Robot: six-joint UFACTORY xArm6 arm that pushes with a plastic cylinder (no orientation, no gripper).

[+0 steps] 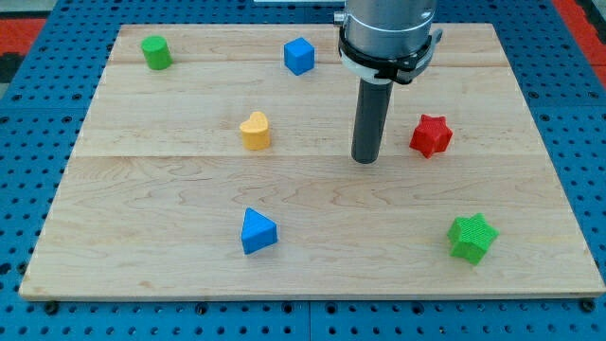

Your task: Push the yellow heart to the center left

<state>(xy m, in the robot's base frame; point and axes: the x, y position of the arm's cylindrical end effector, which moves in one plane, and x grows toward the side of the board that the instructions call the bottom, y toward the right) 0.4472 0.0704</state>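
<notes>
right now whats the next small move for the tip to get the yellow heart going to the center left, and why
Probably slide my tip toward the view's left, straight at the yellow heart. My tip stands apart from the heart, on its right and slightly lower, with bare board between them. Nudging a little toward the view's top first would line the push up through the heart's middle, sending it left.
</notes>
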